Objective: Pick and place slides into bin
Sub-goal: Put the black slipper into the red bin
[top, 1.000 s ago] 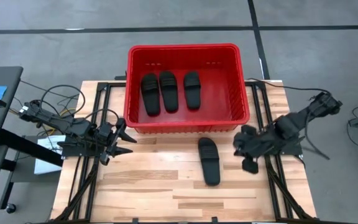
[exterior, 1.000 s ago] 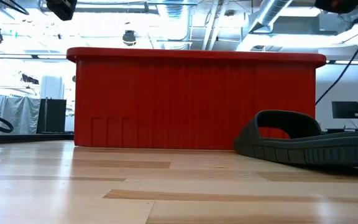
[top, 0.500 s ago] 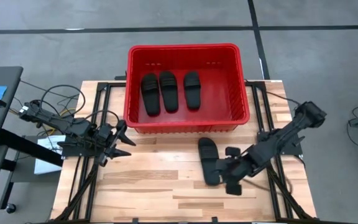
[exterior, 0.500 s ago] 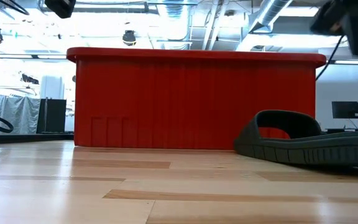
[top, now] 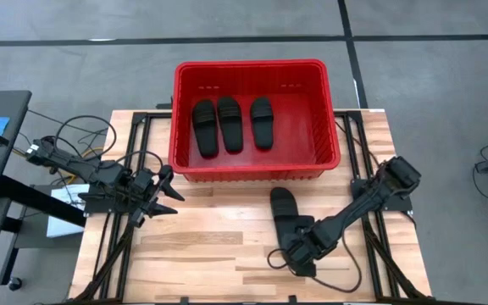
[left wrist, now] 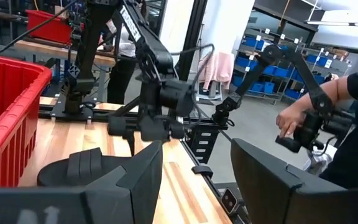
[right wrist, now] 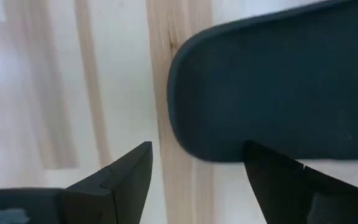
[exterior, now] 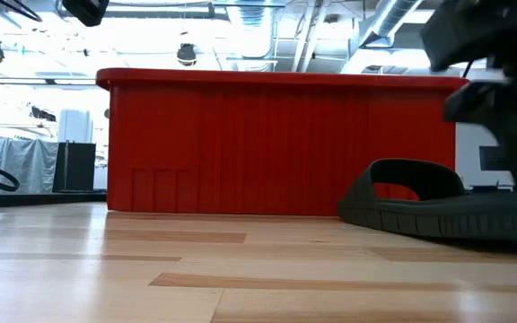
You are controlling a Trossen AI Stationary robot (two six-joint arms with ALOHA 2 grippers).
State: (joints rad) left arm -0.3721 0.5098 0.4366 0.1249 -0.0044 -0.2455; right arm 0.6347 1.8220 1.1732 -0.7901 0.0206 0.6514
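Observation:
One black slide point(top: 282, 207) lies sole down on the wooden table, just in front of the red bin point(top: 252, 64), its strap end toward the bin. Three more slides point(top: 230, 123) lie side by side on the bin's floor. My right gripper point(top: 296, 254) is open and points down over the lone slide's heel end point(right wrist: 272, 87). One finger point(right wrist: 278, 180) stands over the heel, the other point(right wrist: 126, 177) over bare table beside it. My left gripper point(top: 164, 195) waits open at the table's left, pointing level toward the slide point(left wrist: 73, 171).
Black frame rails point(top: 134, 212) run along the table's left and right sides. Cables point(top: 66, 135) lie at the far left. Bare wood point(top: 210, 246) spreads left of the lone slide. In the left wrist view a person point(left wrist: 353, 93) stands beyond the table.
My right gripper has swung down from the table's right side toward the near edge and leftward, ending over the lone slide's heel end, and it has opened on the way. The slide has stayed where it was.

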